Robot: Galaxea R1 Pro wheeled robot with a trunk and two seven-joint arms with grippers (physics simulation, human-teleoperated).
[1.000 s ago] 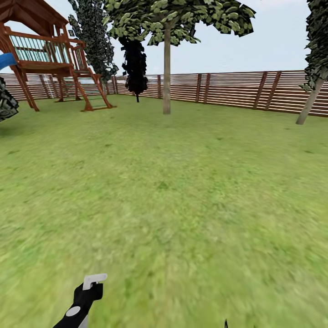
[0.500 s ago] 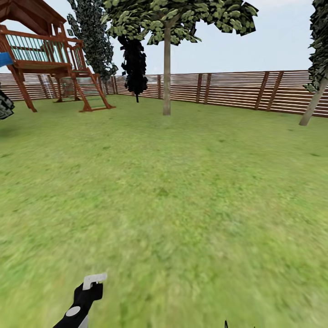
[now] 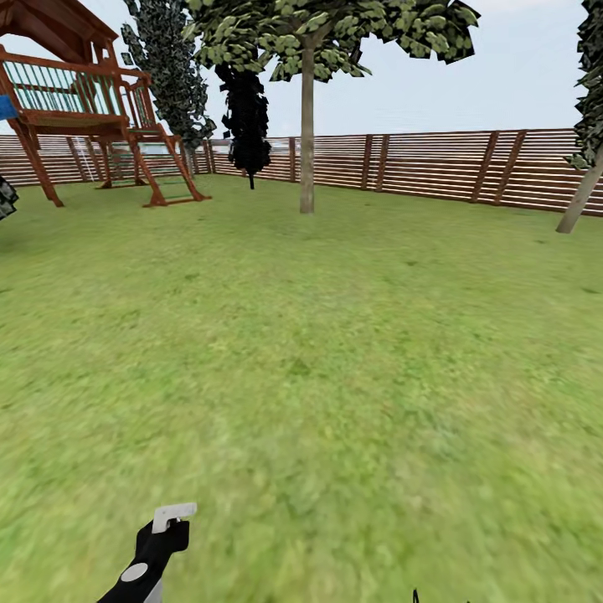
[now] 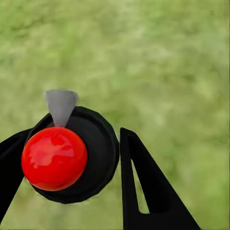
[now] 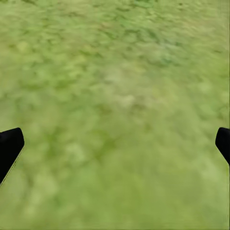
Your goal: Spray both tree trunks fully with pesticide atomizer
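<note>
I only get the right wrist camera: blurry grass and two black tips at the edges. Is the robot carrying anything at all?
Observer: Yes. The left gripper is closed around the pesticide atomizer, with its pale trigger head pointing forward.
Operator: Are there any trees around?
Observer: One tree trunk stands well ahead, in front of a wooden fence.
Operator: Anything else out there?
Observer: A wooden play tower stands at the far left.
</note>
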